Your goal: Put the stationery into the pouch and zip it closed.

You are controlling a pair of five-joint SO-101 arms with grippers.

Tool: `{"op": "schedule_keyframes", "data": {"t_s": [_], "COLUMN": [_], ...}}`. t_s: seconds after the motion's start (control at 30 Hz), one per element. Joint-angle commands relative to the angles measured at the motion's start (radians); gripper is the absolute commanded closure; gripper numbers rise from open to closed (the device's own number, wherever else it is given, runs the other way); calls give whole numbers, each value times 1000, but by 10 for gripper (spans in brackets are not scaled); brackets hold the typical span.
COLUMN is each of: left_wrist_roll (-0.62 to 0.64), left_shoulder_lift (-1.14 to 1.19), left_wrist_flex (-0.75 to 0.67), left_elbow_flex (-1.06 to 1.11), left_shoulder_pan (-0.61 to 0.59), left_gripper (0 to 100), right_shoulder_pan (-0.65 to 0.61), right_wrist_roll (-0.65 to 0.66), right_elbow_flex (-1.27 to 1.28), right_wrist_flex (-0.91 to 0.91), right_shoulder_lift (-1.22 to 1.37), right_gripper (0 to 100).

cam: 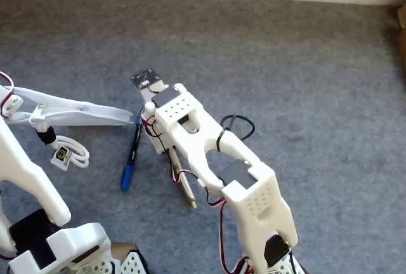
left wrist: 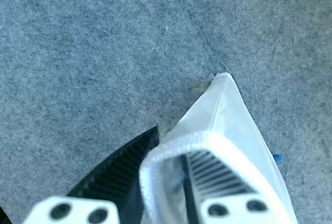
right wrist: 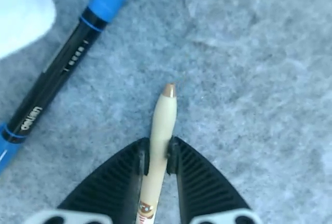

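The white see-through pouch (cam: 76, 114) hangs off the grey carpet at the left, with its corner pointing to the middle. My left gripper (left wrist: 174, 143) is shut on the pouch (left wrist: 228, 115), one finger inside its mouth and the black finger (left wrist: 129, 156) outside. A cream pen (right wrist: 165, 112) sits between the pads of my right gripper (right wrist: 158, 143), which is shut on it just above the carpet. In the high view the cream pen (cam: 185, 188) sticks out under the right arm. A black marker with blue ends (cam: 131, 155) lies on the carpet beside it; the marker (right wrist: 62, 66) is close to the pen tip.
A coiled white cable (cam: 71, 152) lies on the carpet under the pouch. A small circuit board (cam: 146, 80) sits at the right arm's wrist. Open grey carpet (cam: 304, 84) spreads to the right and back. A pale wall runs along the far edge.
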Motion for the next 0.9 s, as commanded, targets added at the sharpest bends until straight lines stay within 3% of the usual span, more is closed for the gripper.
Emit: {"op": "schedule_keyframes", "data": {"t_s": [0.0,0.63,0.87], "left_wrist_roll": [6,6,6], "left_shoulder_lift": [-5,-4,-4], "left_wrist_flex": [3,3,3], "left_elbow_flex": [-1,-1,-1], "left_shoulder_pan": [30,30,30], "left_gripper": [923,923,923], "right_shoulder_pan": [8,-27,-53], "right_wrist_roll": [11,49,95], "right_elbow_flex": [-56,104,387], "right_wrist_flex": [15,-7,-271], "right_shoulder_lift": [-24,-361,-556], "right_gripper": [994,994,994]}}
